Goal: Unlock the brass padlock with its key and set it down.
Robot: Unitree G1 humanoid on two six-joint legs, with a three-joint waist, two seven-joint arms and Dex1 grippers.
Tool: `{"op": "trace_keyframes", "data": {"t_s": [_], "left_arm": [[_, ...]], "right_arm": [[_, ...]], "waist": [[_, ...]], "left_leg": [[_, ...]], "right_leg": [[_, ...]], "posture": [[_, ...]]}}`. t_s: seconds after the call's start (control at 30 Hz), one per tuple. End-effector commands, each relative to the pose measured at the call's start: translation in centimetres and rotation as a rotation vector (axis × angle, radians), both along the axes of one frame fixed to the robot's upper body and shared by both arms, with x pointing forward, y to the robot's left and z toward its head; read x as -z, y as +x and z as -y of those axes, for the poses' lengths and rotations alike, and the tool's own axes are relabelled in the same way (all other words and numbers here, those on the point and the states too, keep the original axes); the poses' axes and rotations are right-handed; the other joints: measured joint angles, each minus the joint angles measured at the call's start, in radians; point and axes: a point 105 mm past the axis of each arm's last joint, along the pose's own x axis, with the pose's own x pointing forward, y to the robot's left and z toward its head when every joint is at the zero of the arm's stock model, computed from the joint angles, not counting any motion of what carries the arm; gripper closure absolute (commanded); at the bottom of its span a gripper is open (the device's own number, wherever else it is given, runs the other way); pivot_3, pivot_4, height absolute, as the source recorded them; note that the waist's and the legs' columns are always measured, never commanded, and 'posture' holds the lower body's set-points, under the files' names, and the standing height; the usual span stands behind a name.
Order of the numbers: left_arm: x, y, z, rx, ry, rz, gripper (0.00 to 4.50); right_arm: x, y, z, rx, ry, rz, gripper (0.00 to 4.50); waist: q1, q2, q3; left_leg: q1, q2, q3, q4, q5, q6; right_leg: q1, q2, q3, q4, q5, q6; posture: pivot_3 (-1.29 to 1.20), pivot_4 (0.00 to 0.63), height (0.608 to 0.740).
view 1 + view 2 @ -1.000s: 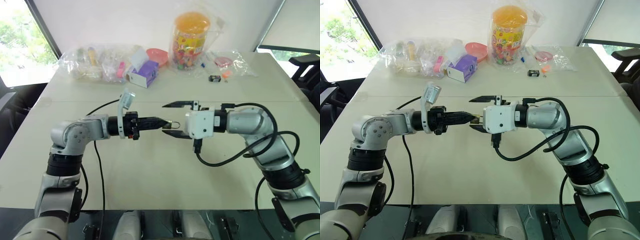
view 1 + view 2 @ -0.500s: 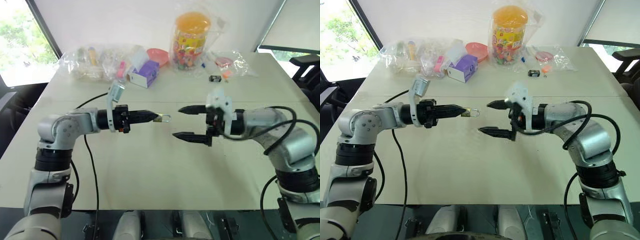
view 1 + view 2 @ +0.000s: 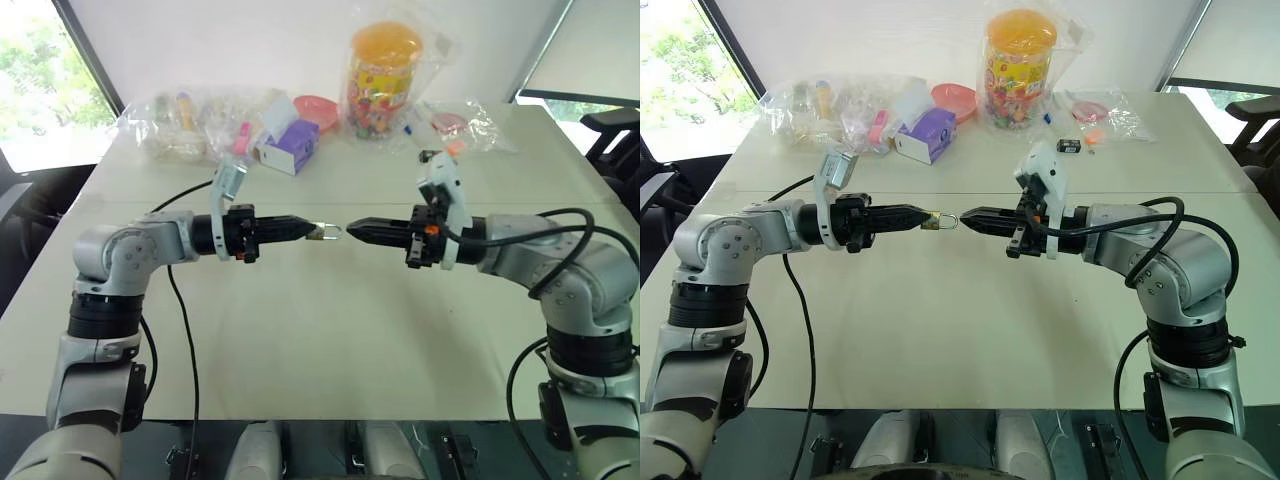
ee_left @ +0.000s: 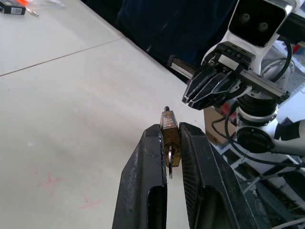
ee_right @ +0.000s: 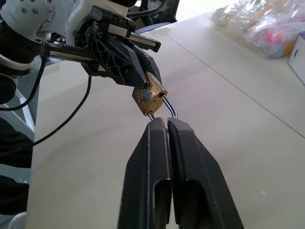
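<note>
Above the middle of the table (image 3: pixel 300 340), held off its surface, the padlock (image 3: pixel 320 233) sits pinched by its brass body between the left gripper (image 3: pixel 308 230) fingers, jaws nearly shut on it, shackle pointing toward 3 o'clock at the other arm. Key (image 4: pixel 168 160) hard to make out: just a thin silvery sliver by the lock body between the left fingers in the left wrist view, too small in the head views. Right gripper (image 3: pixel 352 234) points toward 9 o'clock, jaws fully closed, tips right at the shackle; right wrist view puts them just beside or touching the shackle loop, can't tell which, and can't tell if anything is caught between them. Clutter at 12 o'clock on the far edge: plastic bags (image 3: pixel 190 125), purple box (image 3: pixel 287 147), candy jar (image 3: pixel 383 80), small black object (image 3: pixel 1068 146), contents mostly blurred.
</note>
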Motion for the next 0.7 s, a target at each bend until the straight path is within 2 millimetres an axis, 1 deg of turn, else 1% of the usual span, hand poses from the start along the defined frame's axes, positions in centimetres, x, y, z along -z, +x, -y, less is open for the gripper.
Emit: {"op": "trace_keyframes", "data": {"t_s": [0.03,0.17,0.27,0.53,0.63,0.7], "left_arm": [[-1.4,-0.3,0.1,0.026,-0.018,0.06,4.5],[-1.5,-0.6,0.4,0.043,-0.017,0.063,4.5],[-1.5,-0.6,0.5,0.046,-0.018,0.063,4.5],[-2.0,-0.9,0.8,0.06,-0.033,0.069,4.5],[-2.1,-1.0,0.9,0.063,-0.038,0.069,4.5],[-2.2,-1.0,0.9,0.068,-0.04,0.069,4.5]], "right_arm": [[-1.5,-0.5,-0.6,-0.02,0.018,0.058,4.48],[-1.7,0.0,-0.9,-0.004,0.024,0.063,4.48],[-1.6,-0.1,-1.1,-0.014,0.018,0.061,4.48],[-0.5,0.0,-1.6,-0.025,-0.012,0.055,4.48],[-0.1,0.3,-1.6,-0.016,-0.022,0.055,4.48],[0.5,0.9,-1.3,0.011,-0.037,0.053,4.48]], "waist": [[-0.001,0.0,0.0],[-0.001,0.0,0.0],[0.0,0.0,0.0],[0.0,0.0,0.0],[0.0,0.0,0.0],[0.0,0.0,0.0]], "left_leg": [[0.0,0.0,0.0,0.0,0.0,0.0],[0.0,0.0,0.0,0.0,0.0,0.0],[-0.001,0.0,0.0,0.0,0.0,0.0],[-0.004,0.0,0.0,0.0,0.0,0.0],[-0.004,0.0,0.0,0.0,0.0,0.0],[-0.004,0.0,0.0,0.0,0.0,0.0]], "right_leg": [[0.0,0.0,0.0,0.0,0.0,0.0],[0.0,0.001,0.0,0.0,0.0,0.0],[-0.001,0.001,0.0,0.0,0.0,0.0],[-0.004,0.001,0.0,0.0,0.0,0.0],[-0.004,0.001,0.0,0.0,0.0,0.0],[-0.004,0.001,0.0,0.0,0.0,0.0]], "posture": [[0.0,0.15,0.74],[0.0,0.15,0.74],[0.0,0.15,0.74],[0.0,0.15,0.74],[0.0,0.15,0.74],[0.0,0.15,0.74]]}}
